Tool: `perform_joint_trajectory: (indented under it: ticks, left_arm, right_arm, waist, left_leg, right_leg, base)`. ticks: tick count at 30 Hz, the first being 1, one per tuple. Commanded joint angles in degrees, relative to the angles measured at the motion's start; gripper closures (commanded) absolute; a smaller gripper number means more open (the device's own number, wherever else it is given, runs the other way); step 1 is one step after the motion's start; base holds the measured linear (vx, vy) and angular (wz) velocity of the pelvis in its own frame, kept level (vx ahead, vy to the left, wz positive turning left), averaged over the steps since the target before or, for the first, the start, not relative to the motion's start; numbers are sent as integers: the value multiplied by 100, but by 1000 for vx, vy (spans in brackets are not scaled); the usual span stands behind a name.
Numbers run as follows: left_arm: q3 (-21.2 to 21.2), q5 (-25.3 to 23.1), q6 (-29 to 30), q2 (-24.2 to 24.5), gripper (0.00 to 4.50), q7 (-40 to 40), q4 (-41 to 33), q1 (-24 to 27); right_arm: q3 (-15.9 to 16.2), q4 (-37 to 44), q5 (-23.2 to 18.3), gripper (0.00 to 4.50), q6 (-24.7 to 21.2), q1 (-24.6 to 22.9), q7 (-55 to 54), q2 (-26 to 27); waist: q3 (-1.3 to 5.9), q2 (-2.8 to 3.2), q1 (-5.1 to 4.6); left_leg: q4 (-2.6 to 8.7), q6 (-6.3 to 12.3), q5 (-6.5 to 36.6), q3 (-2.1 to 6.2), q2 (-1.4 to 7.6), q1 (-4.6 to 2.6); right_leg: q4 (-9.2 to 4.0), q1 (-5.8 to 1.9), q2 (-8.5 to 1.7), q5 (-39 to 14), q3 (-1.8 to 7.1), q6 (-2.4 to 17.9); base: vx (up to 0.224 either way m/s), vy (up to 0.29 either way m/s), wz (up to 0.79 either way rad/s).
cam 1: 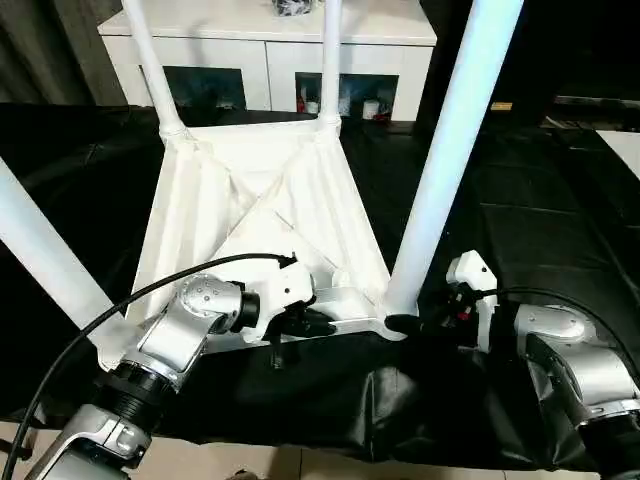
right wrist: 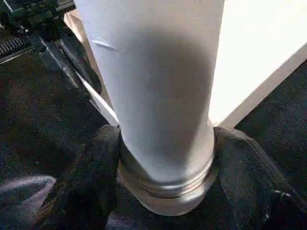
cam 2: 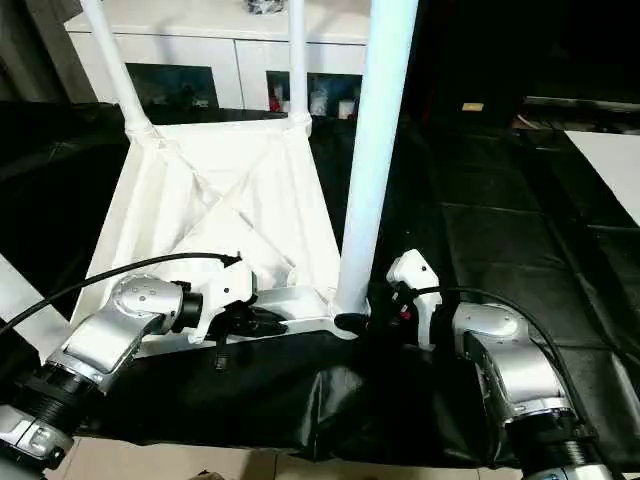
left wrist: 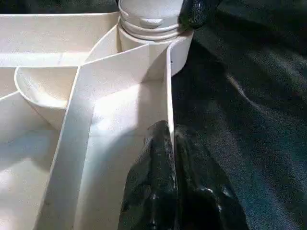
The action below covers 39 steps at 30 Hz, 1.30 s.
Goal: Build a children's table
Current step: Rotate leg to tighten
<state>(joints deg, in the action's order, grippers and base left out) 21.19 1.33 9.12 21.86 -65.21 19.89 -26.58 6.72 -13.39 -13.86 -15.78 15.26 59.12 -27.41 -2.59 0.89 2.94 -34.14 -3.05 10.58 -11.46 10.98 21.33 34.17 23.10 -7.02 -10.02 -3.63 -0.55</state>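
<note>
Left eye view: the tabletop (cam 1: 260, 225) lies upside down on black cloth (cam 1: 520, 230), ribbed underside up, with four white legs standing in its corner sockets. At left, the left gripper (cam 1: 300, 322) has its fingers together, pinching the tabletop's near rim wall, as the left wrist view confirms. At right, the near-right leg (cam 1: 450, 150) rises almost vertical from its socket; its long axis runs upward, away from the right gripper (right wrist: 160, 191), which straddles the leg's threaded base, fingers (right wrist: 91, 187) on either side, whether pressing or just clear cannot be told. The right arm is the nearer, so any final seating of this leg probably falls to it.
</note>
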Motion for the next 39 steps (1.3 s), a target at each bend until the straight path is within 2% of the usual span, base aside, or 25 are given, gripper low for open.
perform_joint_trajectory:
  ticks: [1,5,7,9,10,11,12,15,17,18,20,22,24,26,27,28,29,30,31,33,34,35,37,38,39]
  left_arm:
    - [185,-80,-8,-44,450,-54,87,71]
    - [187,-134,62,-63,450,51,106,84]
    - [176,-405,419,-430,450,835,372,-13]
    - [178,-512,565,-632,450,1186,514,-87]
    - [176,-583,626,-755,450,1413,612,-140]
    - [165,-608,648,-815,450,1525,667,-172]
    - [119,-711,739,-1066,450,1992,898,-306]
    - [-56,-783,885,-1595,450,2912,1373,-608]
    - [-136,-800,912,-1803,450,3292,1570,-741]
    - [-169,-805,896,-1865,450,3402,1664,-807]
    - [-250,-900,866,-1948,450,3515,1810,-901]
    - [-269,-908,828,-1931,450,3449,1825,-913]
    - [-251,-961,772,-1815,450,3352,1809,-889]
    - [-247,-953,766,-1779,450,3305,1799,-879]
    - [-213,-947,693,-1707,450,3208,1762,-860]
    - [-207,-947,680,-1694,450,3191,1755,-857]
    - [-184,-935,613,-1573,450,3003,1647,-796]
    - [-154,-877,585,-1355,450,2612,1405,-652]
    - [-129,-877,547,-1252,450,2462,1324,-599]
    - [-109,-882,516,-1193,450,2385,1287,-574]
    - [-32,-804,470,-965,450,1934,1090,-459]
    - [-29,-802,467,-958,450,1921,1084,-456]
    - [101,-571,390,-631,450,1141,788,-293]
    - [143,-496,356,-540,450,906,705,-247]
    - [211,-394,214,-436,450,586,591,-183]
  right_arm:
    - [170,87,-58,183,42,38,144,102]
    - [72,-11,27,184,106,61,-276,306]
    - [-194,-392,464,184,-43,299,-2218,1193]
    - [-333,-488,546,185,-234,392,-2978,1576]
    - [-390,-541,608,185,-324,441,-3384,1779]
    - [-399,-567,636,185,-338,463,-3521,1858]
    - [-429,-674,750,186,-385,556,-4073,2177]
    - [-461,-1023,860,186,-390,784,-4882,2732]
    - [-370,-1182,979,186,-365,908,-5098,2905]
    - [-214,-1226,1079,186,-290,966,-4994,2924]
    - [-271,-1098,911,132,-55,975,-4694,3078]
    - [-307,-917,861,116,22,937,-4626,3052]
    - [-258,-728,947,107,160,917,-4516,2826]
    - [-267,-698,946,94,172,921,-4496,2758]
    - [-264,-632,977,75,206,919,-4435,2617]
    - [-264,-621,982,72,212,919,-4424,2593]
    - [-162,-444,1022,63,165,880,-4057,2264]
    - [17,-115,1084,63,113,753,-3335,1627]
    - [34,37,987,63,28,675,-2950,1386]
    - [22,120,912,63,-21,629,-2737,1264]
    - [131,409,816,63,2,429,-1964,747]
    - [136,418,815,63,2,423,-1941,730]
    - [388,839,656,63,40,68,-925,8]
    - [451,955,584,63,29,-30,-670,-173]
    - [491,1034,550,63,91,-111,-489,-310]
  waist:
    - [361,-106,-10]
    - [360,-100,-21]
    - [305,-75,-103]
    - [311,-86,-188]
    - [311,-89,-213]
    - [309,-91,-237]
    - [302,-78,-290]
    - [301,-84,-316]
    - [292,-60,-320]
    - [312,-57,-314]
    - [310,-71,-305]
    - [321,-75,-287]
    - [337,-77,-311]
    - [341,-77,-368]
    - [335,-55,-372]
    - [334,-72,-354]
    - [343,-69,-348]
    - [348,-74,-302]
    - [345,-70,-275]
    - [345,-65,-196]
    - [352,-44,-196]
    - [363,-70,-152]
    - [366,-75,-119]
    - [371,-76,-67]
    - [370,-60,-68]
  left_leg:
    - [410,361,1200,68,187,-56]
    - [415,339,1218,69,188,-56]
    - [473,96,1507,82,170,-38]
    - [500,-167,1992,148,149,-68]
    - [512,-222,2008,166,149,-55]
    - [516,-242,2063,164,140,-62]
    - [495,-283,2380,163,128,-143]
    - [499,-241,2497,188,110,-133]
    - [496,-210,2624,182,102,-161]
    - [503,-175,2647,198,104,-165]
    - [527,-118,2595,193,109,-127]
    - [518,-55,2535,179,102,-137]
    - [544,-6,2370,201,111,-26]
    - [558,23,2273,218,112,31]
    - [552,40,2302,211,117,-1]
    - [533,36,2317,203,116,-41]
    - [508,66,2295,178,116,-86]
    - [515,119,2185,191,138,-61]
    - [518,147,2099,179,160,-57]
    - [476,254,2024,118,165,-101]
    - [477,250,1964,120,160,-83]
    - [481,274,1761,134,182,-48]
    - [473,331,1599,126,190,-49]
    - [465,384,1421,137,199,-35]
    - [464,435,1345,129,215,-44]
  right_leg:
    - [-356,-252,-111,-1261,182,1257]
    - [-356,-243,-110,-1257,185,1250]
    - [-404,-209,-98,-1769,178,1119]
    - [-473,-218,-115,-2573,140,847]
    - [-475,-225,-113,-2637,142,769]
    - [-489,-206,-87,-2670,138,723]
    - [-568,-108,-95,-2921,145,661]
    - [-624,-122,-94,-3124,118,528]
    - [-663,-86,-72,-3177,96,481]
    - [-671,-118,-82,-3054,80,488]
    - [-671,-138,-76,-2879,89,479]
    - [-664,-126,-83,-2807,109,505]
    - [-609,-210,-89,-2539,107,523]
    - [-578,-252,-96,-2365,100,545]
    - [-597,-210,-97,-2390,100,606]
    - [-621,-194,-98,-2421,104,621]
    - [-610,-150,-98,-2268,142,761]
    - [-580,-210,-84,-2078,138,818]
    - [-565,-223,-86,-1923,155,848]
    - [-540,-163,-78,-1664,201,1016]
    - [-522,-181,-77,-1608,200,1062]
    - [-494,-247,-87,-1477,193,1073]
    - [-466,-245,-90,-1311,200,1129]
    - [-432,-287,-97,-1125,203,1164]
    - [-404,-263,-92,-902,211,1258]
  base:
    - [0,0,0]
    - [0,0,0]
    - [0,0,0]
    - [0,0,0]
    - [-54,6,-11]
    - [0,0,0]
    - [0,0,0]
    - [0,0,0]
    - [0,0,0]
    - [0,0,0]
    - [0,0,0]
    - [0,0,0]
    - [0,0,0]
    - [0,0,0]
    - [0,0,0]
    - [0,0,0]
    - [0,0,0]
    - [0,0,0]
    - [0,0,0]
    - [0,0,0]
    - [0,0,0]
    - [0,0,0]
    - [0,0,0]
    - [59,-6,0]
    - [59,-6,0]
